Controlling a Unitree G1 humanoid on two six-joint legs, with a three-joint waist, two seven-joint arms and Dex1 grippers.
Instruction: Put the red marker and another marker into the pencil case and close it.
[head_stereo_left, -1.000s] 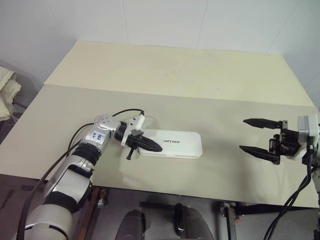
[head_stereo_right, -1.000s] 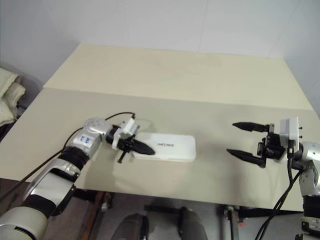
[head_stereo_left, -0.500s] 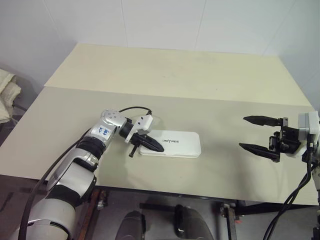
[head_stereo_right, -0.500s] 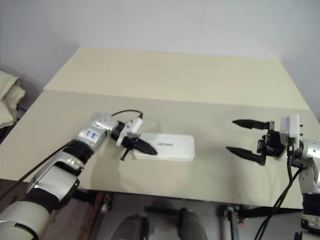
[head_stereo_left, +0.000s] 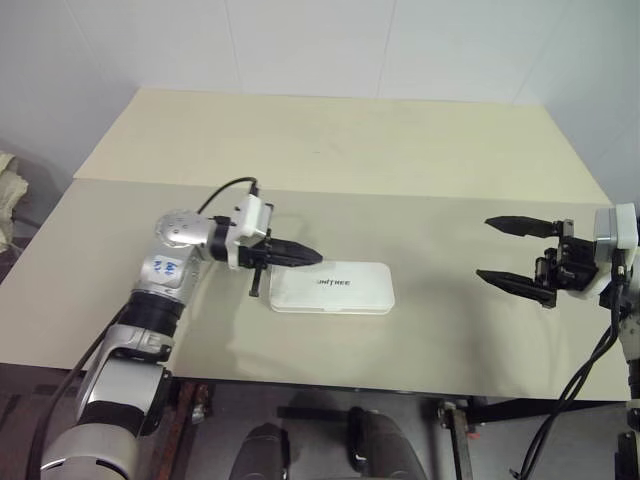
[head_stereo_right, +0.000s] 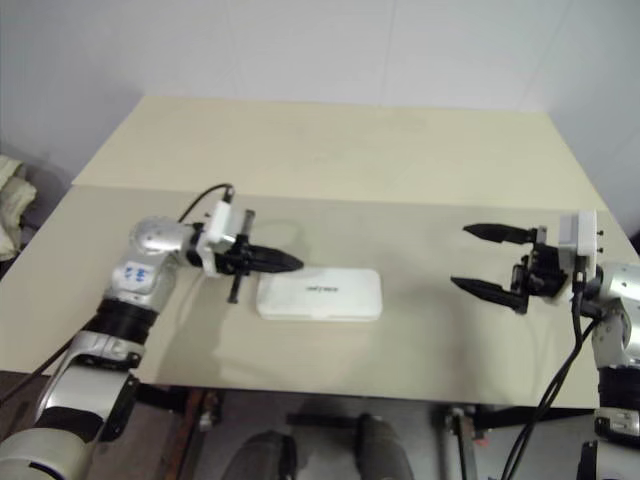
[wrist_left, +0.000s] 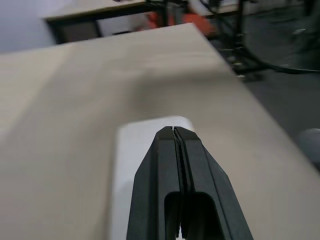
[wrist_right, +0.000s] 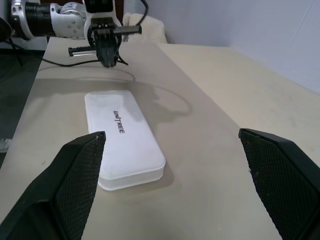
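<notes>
The pencil case (head_stereo_left: 330, 288) lies flat on the table with its white lid up, and dark lettering shows on top. The red marker and the other marker are out of view. My left gripper (head_stereo_left: 312, 258) is shut with nothing between its fingers. It hovers level just above the case's left end, pointing right; in the left wrist view its joined fingertips (wrist_left: 173, 131) hang over the case (wrist_left: 127, 165). My right gripper (head_stereo_left: 486, 248) stands wide open and empty well to the right of the case, pointing left towards the case (wrist_right: 125, 135).
The beige table (head_stereo_left: 420, 180) is made of two boards with a seam across the middle. A pale cloth bundle (head_stereo_left: 8, 190) sits off the table's left side. A black cable (head_stereo_left: 225, 190) loops over my left wrist.
My left gripper, still shut, has lifted off the case's left end and levelled out. The right gripper has stayed open in place. The camera has shifted a little.
</notes>
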